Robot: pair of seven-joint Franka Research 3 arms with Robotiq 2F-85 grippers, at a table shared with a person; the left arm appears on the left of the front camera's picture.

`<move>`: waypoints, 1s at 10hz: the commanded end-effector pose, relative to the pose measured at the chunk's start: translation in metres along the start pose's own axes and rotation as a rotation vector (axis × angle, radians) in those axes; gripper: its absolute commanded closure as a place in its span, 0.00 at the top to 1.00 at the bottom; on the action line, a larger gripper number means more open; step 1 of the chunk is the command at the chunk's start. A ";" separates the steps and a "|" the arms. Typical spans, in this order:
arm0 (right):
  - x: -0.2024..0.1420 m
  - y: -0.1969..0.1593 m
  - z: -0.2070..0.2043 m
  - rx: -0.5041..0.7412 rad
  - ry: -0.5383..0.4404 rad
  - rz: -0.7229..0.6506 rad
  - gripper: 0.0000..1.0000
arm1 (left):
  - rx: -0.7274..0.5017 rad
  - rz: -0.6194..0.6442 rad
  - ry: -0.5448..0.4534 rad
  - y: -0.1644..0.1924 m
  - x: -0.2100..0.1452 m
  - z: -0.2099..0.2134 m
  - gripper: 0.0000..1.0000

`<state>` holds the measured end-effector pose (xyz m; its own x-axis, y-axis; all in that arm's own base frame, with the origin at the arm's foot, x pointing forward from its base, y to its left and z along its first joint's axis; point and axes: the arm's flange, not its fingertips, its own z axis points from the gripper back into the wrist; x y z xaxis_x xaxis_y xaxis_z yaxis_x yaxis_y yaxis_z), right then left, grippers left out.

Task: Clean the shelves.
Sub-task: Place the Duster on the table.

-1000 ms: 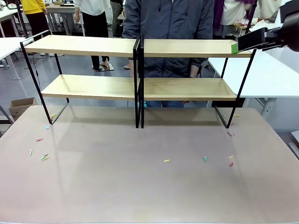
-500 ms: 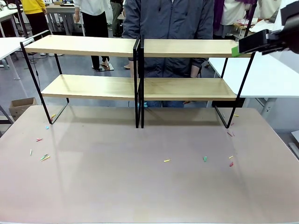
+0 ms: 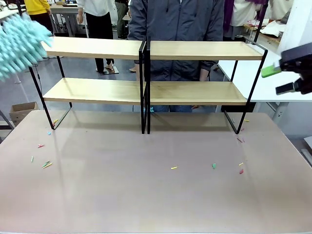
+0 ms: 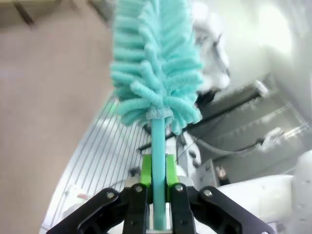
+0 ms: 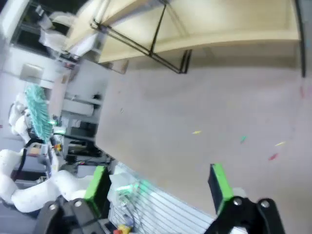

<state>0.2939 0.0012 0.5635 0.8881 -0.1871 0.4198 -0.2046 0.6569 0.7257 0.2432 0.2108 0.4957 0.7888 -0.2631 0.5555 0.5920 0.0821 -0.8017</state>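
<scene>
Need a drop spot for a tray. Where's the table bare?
Table: the near middle strip is bare, bordered by scraps at left and right. All four boards of the shelves look bare. Crowded: the top-left board end, where the left tool's duster hovers.

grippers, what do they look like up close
The left gripper is black, with silver bolts at its linkage joints and bright green pads on its fingers. The right gripper is the same build: black links and green pads. In the front view the right gripper sits on a dark mount.
</scene>
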 end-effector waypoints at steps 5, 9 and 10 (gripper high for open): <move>-0.113 -0.107 -0.061 0.117 0.141 -0.306 1.00 | 0.117 -0.588 0.223 0.046 -0.020 -0.173 0.13; -0.007 -0.111 -0.031 0.116 0.177 -0.342 1.00 | 0.306 -0.975 0.317 0.067 -0.011 -0.192 0.13; -0.007 -0.111 -0.031 0.116 0.177 -0.342 1.00 | 0.384 -1.034 0.388 0.074 -0.010 -0.193 0.13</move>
<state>0.3247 -0.0464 0.4561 0.9692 -0.2463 0.0062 0.1235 0.5075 0.8527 0.2793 0.0651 0.4349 -0.0986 -0.6035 0.7913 0.9944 -0.0900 0.0553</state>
